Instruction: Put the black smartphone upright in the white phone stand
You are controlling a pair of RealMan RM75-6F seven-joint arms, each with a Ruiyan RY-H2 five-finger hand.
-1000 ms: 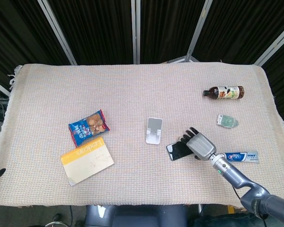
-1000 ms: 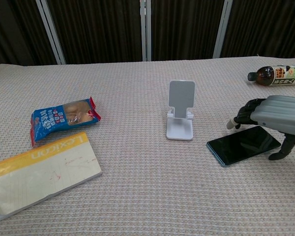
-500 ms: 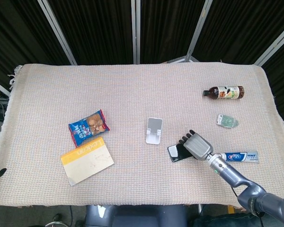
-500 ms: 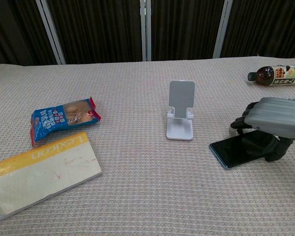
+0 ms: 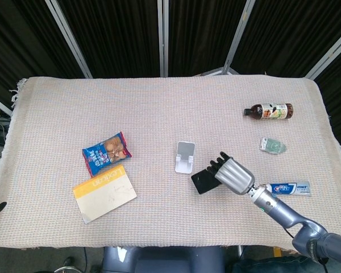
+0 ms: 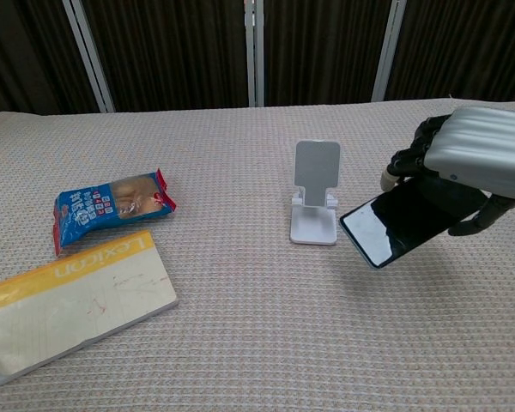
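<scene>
Black smartphone (image 6: 393, 221) off cloth, gripped in right hand (image 6: 463, 167), tilted, just right of white phone stand (image 6: 316, 199), not touching. Advice: rotate upright, lower bottom edge behind stand lip, lean on backrest, release slowly. Phone glossy slab, slippery; stand matte plastic, light, may slide on woven tablecloth (image 5: 159, 114). Left hand out of sight

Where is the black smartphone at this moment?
The right hand holds the black smartphone tilted above the cloth, just right of the white phone stand in both views.
</scene>
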